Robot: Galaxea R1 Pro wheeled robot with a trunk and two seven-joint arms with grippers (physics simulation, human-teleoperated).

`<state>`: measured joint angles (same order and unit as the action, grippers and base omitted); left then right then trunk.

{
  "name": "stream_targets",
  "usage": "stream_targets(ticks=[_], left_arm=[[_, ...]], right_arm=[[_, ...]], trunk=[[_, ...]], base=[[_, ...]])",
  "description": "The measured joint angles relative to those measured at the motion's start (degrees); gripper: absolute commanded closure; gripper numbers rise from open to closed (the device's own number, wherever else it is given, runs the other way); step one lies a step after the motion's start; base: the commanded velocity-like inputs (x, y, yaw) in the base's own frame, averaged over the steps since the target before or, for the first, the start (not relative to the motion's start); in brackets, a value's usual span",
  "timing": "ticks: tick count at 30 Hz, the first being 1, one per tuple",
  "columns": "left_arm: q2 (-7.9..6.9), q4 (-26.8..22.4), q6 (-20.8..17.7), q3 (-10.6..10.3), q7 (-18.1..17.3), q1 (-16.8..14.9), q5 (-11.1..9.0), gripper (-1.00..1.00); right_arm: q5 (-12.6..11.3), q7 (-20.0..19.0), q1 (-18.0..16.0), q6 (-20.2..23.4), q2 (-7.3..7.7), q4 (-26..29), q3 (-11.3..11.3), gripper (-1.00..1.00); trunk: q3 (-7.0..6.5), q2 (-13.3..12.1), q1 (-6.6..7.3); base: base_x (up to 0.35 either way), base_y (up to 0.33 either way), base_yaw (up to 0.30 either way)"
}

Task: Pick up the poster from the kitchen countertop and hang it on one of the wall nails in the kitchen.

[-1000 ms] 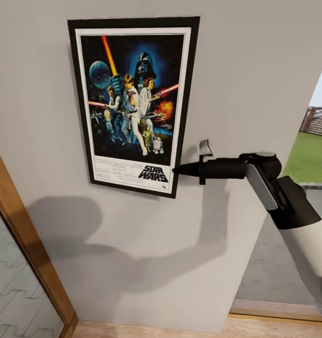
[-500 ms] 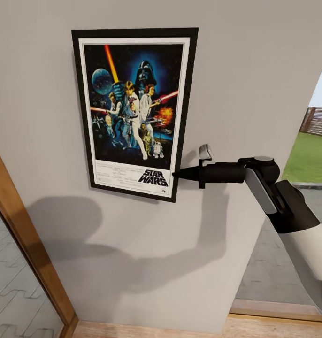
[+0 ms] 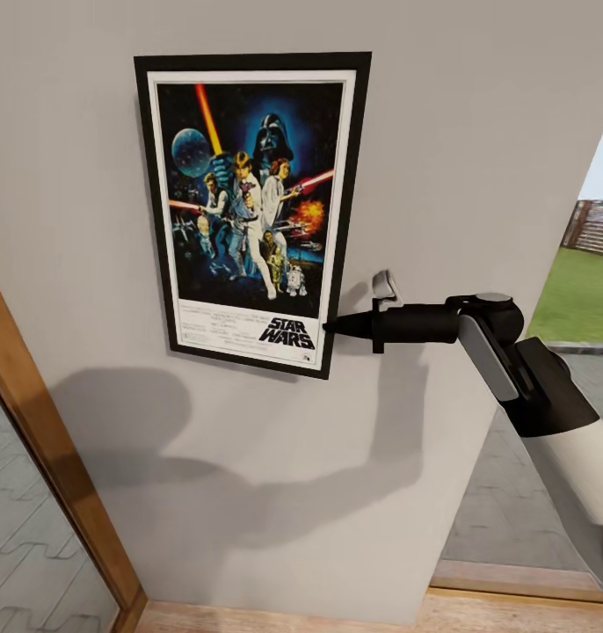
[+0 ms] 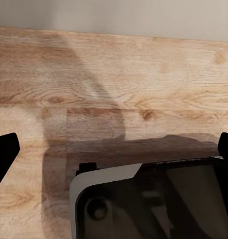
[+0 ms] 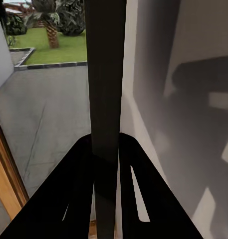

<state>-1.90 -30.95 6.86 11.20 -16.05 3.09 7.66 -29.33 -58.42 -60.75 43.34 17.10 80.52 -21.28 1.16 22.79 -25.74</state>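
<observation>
The poster (image 3: 251, 211) sits flat against the plain grey-white wall (image 3: 460, 132), upright with a slight tilt, its black frame and white border enclosing dark-blue film art with the STAR WARS logo near the bottom. The right gripper (image 3: 330, 326) reaches in from the side and meets the frame's lower right edge; in the right wrist view its two black fingers (image 5: 79, 189) are clenched on the dark frame edge (image 5: 105, 99), which runs straight up between them. The robot's soft shadow (image 3: 249, 466) spreads across the wall below the poster.

A wood-framed window (image 3: 47, 457) stands at the left of the head view, with pale paving visible through the glass. At the right, another opening shows grey paving and green lawn (image 3: 583, 294). A strip of pale wood floor (image 3: 293, 617) runs along the foot of the wall.

The left wrist view looks down at pale wood planks (image 4: 114, 84) meeting the wall, with part of the robot's dark, white-edged body (image 4: 153, 199) below. The left gripper's (image 4: 114, 149) black fingertips (image 4: 4, 152) show at opposite edges of that view, spread wide and holding nothing.
</observation>
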Motion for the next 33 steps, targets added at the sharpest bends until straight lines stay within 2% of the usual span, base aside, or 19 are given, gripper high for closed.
stream_targets(ticks=[33], left_arm=[[0.0,-0.02,0.02,0.0,0.0,0.0,-0.01,-1.0]], right_arm=[[0.0,0.04,0.0,0.0,-0.01,0.04,0.0,1.0]], trunk=[[0.0,0.0,0.0]], base=[[0.0,0.016,0.0]])
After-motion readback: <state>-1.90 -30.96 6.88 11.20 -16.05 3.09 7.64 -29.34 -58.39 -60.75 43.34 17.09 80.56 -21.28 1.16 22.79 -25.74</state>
